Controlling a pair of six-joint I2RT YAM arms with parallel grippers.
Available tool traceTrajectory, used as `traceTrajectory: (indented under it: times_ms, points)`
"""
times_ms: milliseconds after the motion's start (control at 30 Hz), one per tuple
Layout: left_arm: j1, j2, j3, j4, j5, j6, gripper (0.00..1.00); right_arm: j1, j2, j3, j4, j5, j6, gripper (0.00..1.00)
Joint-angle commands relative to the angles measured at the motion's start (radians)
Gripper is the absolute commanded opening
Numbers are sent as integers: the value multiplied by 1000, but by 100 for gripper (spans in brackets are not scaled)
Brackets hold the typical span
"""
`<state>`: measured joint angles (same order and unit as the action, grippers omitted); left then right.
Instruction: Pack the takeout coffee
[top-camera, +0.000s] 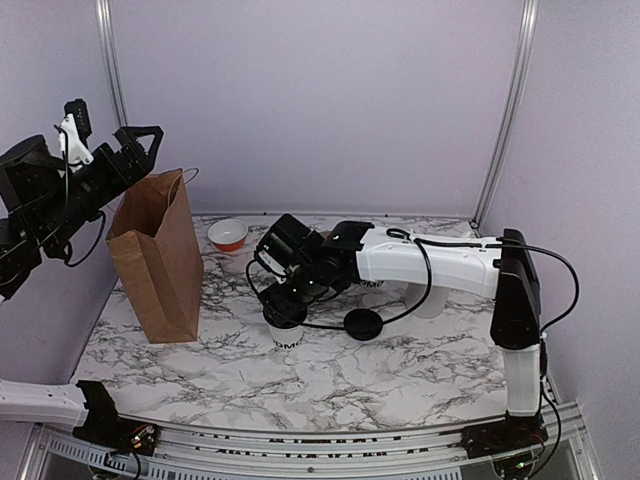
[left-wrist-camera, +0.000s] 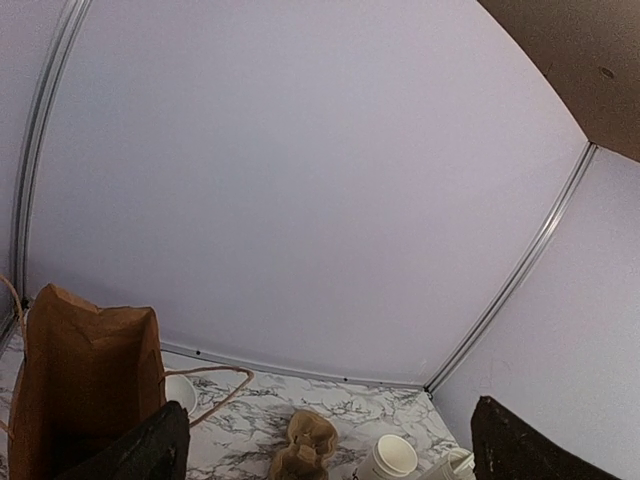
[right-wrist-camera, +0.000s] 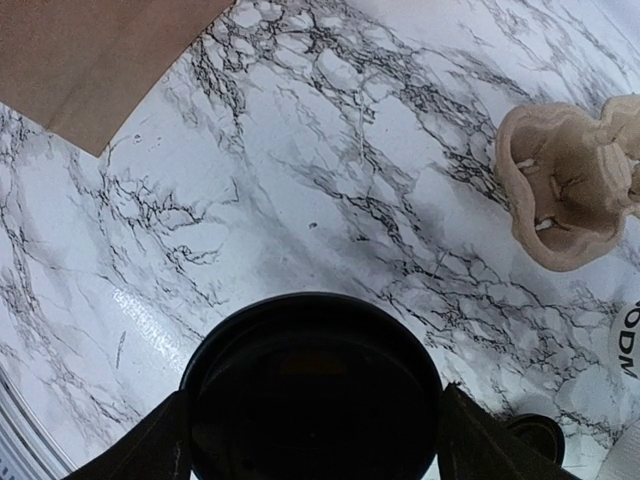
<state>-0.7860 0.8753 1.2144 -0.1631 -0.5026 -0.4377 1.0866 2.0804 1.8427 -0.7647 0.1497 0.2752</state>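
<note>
From above, mid marble surface (top-camera: 200, 370): small white cup (top-camera: 285, 335) upright, black lettering toward the near edge, right tool (top-camera: 284, 304) straight over its top. Only through the right wrist: black lid (right-wrist-camera: 312, 390) filling the gap between the fingers (right-wrist-camera: 150, 448), spread wide either side of it; cannot tell whether gripping or just clear of the rim. From above and through the right wrist: black disc (top-camera: 363, 323) flat just right of the cup. Left of these, brown paper bag (top-camera: 158, 260) upright; left tool (top-camera: 150, 147) raised beside its top, released, nothing between its fingers. Beyond, bowl (top-camera: 228, 235), white inside. Farther, crumpled tan lump (left-wrist-camera: 305, 448), plain in both wrist views; plain white cup (left-wrist-camera: 392, 460) at the far right, open top shown only through the left wrist
</note>
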Motion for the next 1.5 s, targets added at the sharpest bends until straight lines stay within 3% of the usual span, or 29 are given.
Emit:
traceTrajectory:
  times_ms: [0,533,767,1000,1300,1467]
  points:
    - [5,-21,-10,-3,-19,2,99,22,35,65,-28,36,9,80]
    - [5,-49,-10,-26,-30,-1,99,29,36,34,-29,26,37,78]
    - [5,-66,10,-80,-77,1,99,29,-14,-18,22,38,48,69]
    - [5,-91,50,-195,-226,38,99,21,-66,-57,75,53,48,65]
    - [5,-92,116,-354,-559,109,99,2,-127,-127,139,29,3,64]
    - [6,9,203,-482,-631,85,99,-24,-159,-172,191,-25,-21,64]
